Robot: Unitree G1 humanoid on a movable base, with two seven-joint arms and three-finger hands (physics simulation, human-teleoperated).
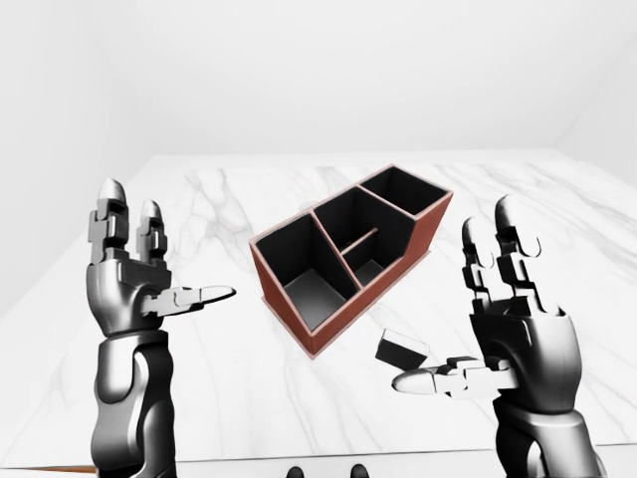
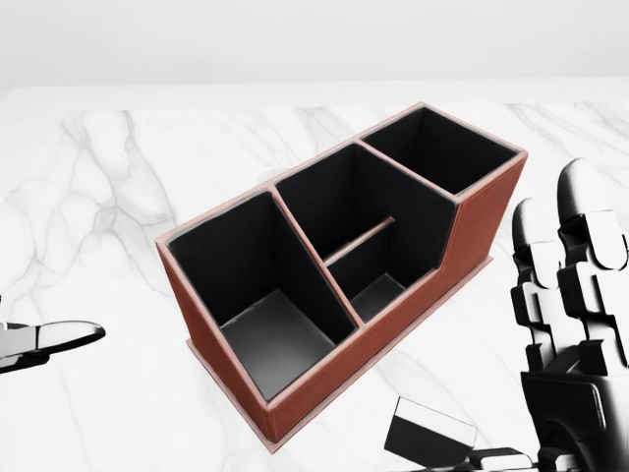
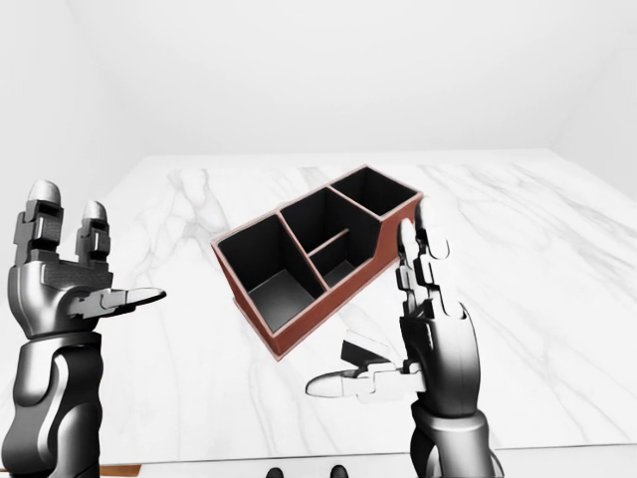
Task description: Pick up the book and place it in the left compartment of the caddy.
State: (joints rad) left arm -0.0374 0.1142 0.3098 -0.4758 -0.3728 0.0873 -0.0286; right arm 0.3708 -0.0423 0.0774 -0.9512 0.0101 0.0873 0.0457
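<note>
The caddy (image 2: 393, 346) is a red-brown box with black insides, standing slantwise on the white marble table (image 2: 108, 197). Its large left compartment (image 2: 277, 334) holds nothing. The book (image 2: 425, 435), small and black with a white page edge, lies flat on the table just below the caddy's right half. My right hand (image 1: 466, 311) is held upright and open to the right of the book, thumb reaching under it in the picture, not touching. My left hand (image 1: 164, 251) is raised open left of the caddy, away from it.
The marble table runs wide on all sides, and its near edge (image 1: 299, 460) shows at the bottom of the left-eye view. Plain white walls stand behind it. Nothing else lies on the table.
</note>
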